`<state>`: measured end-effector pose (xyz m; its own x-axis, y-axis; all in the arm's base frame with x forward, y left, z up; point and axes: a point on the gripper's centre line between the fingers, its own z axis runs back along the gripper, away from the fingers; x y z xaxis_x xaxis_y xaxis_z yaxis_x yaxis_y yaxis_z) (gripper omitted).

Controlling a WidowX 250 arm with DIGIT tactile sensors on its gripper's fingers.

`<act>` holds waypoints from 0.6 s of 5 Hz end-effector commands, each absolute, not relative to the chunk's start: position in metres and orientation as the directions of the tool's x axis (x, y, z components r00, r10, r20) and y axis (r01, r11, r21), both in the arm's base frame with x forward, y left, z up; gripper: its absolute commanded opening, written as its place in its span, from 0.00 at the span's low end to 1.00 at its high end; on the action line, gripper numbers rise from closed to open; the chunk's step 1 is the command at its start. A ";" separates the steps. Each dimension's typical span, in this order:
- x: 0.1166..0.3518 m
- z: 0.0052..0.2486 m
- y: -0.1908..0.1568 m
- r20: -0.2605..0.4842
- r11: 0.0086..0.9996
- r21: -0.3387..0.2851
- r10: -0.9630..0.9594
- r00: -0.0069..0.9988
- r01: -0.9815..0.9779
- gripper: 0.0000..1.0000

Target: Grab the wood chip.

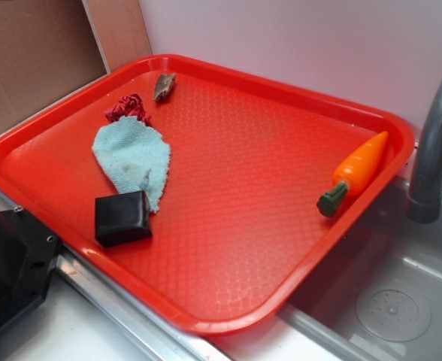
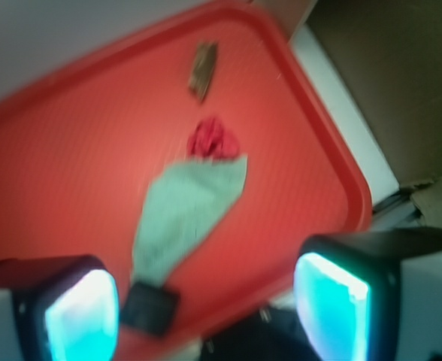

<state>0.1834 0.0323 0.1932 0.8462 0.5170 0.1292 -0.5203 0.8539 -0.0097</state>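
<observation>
So I am at the very start of this: the approach, with nothing reached yet. My pincer (image 2: 206, 308) is spread wide and holds nothing, its two glowing pads (image 2: 82, 316) low in the wrist view with a broad gap between them. The wood chip (image 1: 164, 85) lies at the far corner of the red tray (image 1: 296, 98), close to the back rim, and well apart from me. In the wrist view it sits high in the picture (image 2: 203, 69), roughly on the line between my pads, though the blur there makes its exact outline hard to judge.

Between me and it lie three things in a loose row: the black block (image 1: 122, 217) nearest, then the pale blue cloth (image 1: 133, 156), then the crumpled red scrap (image 1: 128, 107), which is near the chip but, I think, not touching it. The toy carrot (image 1: 354, 172) is off at the other side (no concern of mine).

What the next move asks, as I judge it, is a long reach forward over that row, staying high enough to clear the cloth and scrap, then a descent with my jaws straddling the chip's narrow width.
</observation>
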 end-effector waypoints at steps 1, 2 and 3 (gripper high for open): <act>0.247 0.142 0.090 0.229 0.628 -0.027 0.761 0.607 -0.777 1.00; 0.269 0.121 0.100 0.291 0.575 -0.038 0.789 0.542 -0.817 1.00; 0.280 0.096 0.107 0.324 0.562 -0.040 0.789 0.522 -0.826 1.00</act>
<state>0.2825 0.0968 0.0818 0.5433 0.7862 0.2945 -0.8210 0.5709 -0.0094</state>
